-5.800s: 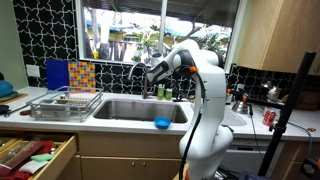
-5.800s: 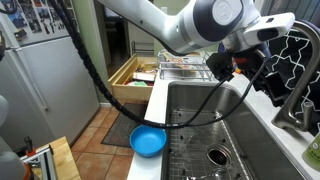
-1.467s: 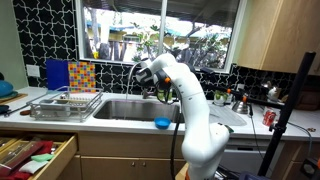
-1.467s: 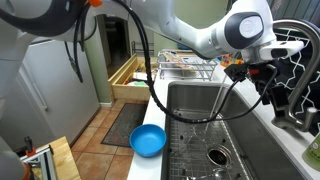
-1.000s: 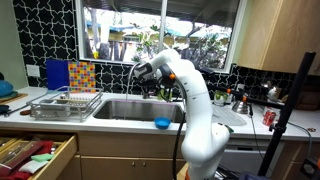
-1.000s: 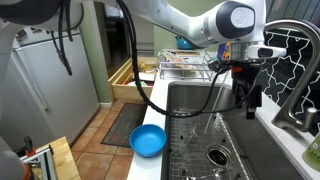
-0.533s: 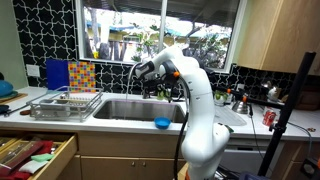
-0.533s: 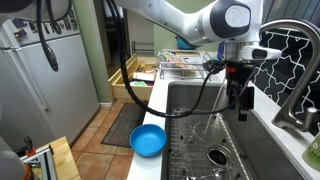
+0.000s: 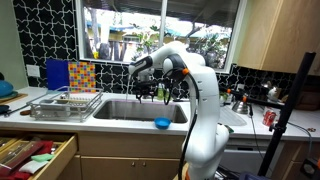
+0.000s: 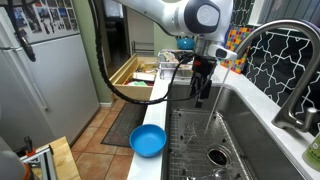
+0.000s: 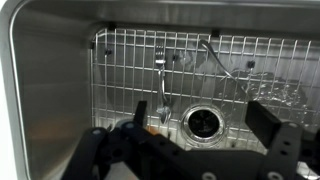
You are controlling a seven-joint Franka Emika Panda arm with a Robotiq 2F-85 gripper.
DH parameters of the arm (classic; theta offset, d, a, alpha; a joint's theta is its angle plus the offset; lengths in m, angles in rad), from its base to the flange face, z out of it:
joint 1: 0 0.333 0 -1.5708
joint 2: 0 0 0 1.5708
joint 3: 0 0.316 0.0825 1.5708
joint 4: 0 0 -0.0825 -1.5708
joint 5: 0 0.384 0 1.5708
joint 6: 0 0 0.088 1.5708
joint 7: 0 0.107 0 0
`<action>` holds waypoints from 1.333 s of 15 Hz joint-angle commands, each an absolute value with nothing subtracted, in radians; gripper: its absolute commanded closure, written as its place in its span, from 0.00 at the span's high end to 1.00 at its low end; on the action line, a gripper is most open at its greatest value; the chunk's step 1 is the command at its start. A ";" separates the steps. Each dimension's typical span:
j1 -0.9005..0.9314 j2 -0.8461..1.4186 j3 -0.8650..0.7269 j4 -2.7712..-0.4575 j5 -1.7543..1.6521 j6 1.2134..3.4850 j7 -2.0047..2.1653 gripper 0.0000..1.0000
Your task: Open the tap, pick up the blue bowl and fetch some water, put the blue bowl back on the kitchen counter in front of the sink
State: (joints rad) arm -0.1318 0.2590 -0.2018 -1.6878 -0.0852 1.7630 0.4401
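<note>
- The pincer (image 10: 203,93) hangs over the sink (image 10: 236,112), pointing down; in the wrist view its fingers (image 11: 276,127) stand wide apart with nothing between them, so it is open and empty.
- Below it lie a wire grid, a fork (image 11: 160,75) and the drain (image 11: 203,121).
- The tap (image 10: 243,40) arches over the back of the basin, apart from the pincer.
- The blue bowl (image 10: 148,140) sits on the worktop (image 10: 156,108) in front of the sink, close to the front edge and well apart from the pincer.
- Risks, as I judge: a sideways touch may push the bowl off the edge; its shallow rim may slip from the fingers; a tilted full bowl would spill.
- Water runs from the tap into the sink.
</note>
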 commanded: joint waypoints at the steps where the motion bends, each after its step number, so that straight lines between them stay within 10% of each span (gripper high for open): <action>1: -0.138 0.098 -0.171 -1.900 0.004 1.832 0.349 1.00; 20: -0.196 -0.192 -0.168 -2.337 -0.045 1.930 0.319 1.00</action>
